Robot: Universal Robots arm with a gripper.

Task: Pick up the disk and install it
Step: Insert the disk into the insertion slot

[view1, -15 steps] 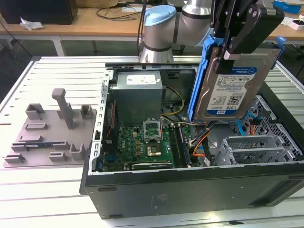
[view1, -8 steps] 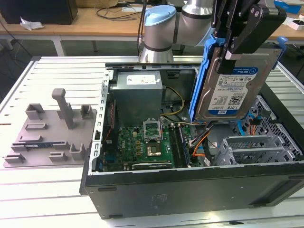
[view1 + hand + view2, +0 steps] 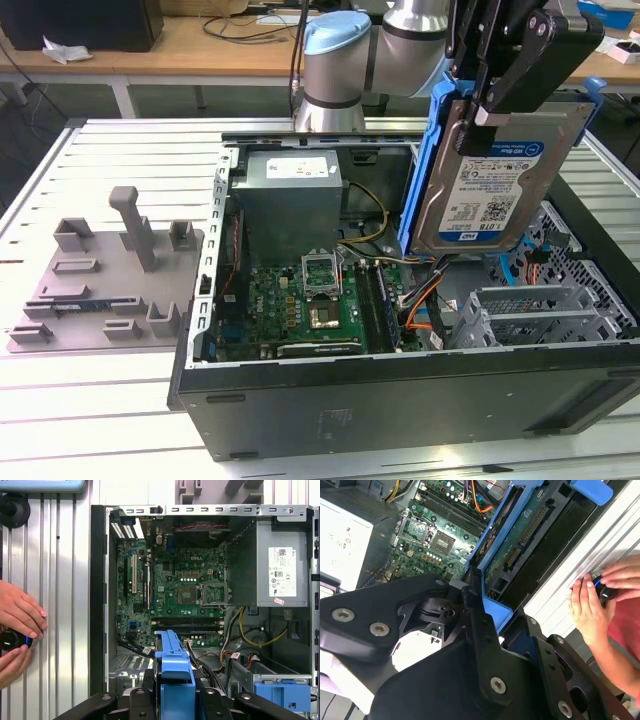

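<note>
The disk [image 3: 490, 180], a silver-grey drive with a white-and-blue label in a bright blue bracket, hangs upright and tilted over the open computer case [image 3: 400, 390], above its right side in the exterior view. My gripper [image 3: 480, 105] is shut on the disk's upper edge, with black fingers on either side of the bracket. In the second wrist view the disk [image 3: 520, 545] shows its green circuit side, and the gripper [image 3: 480, 600] clamps the blue frame. In the first wrist view the bracket's edge [image 3: 175, 665] stands out between the gripper's fingers [image 3: 150, 700] over the case interior.
Inside the case lie the motherboard [image 3: 300, 305], a grey power-supply box [image 3: 290, 195], loose cables [image 3: 420, 295] and a metal drive cage [image 3: 540, 315]. A blue caddy [image 3: 282, 692] sits in one bay. A grey fixture plate [image 3: 100, 290] lies beside the case. A person's hands [image 3: 17, 615] hold a black knob nearby.
</note>
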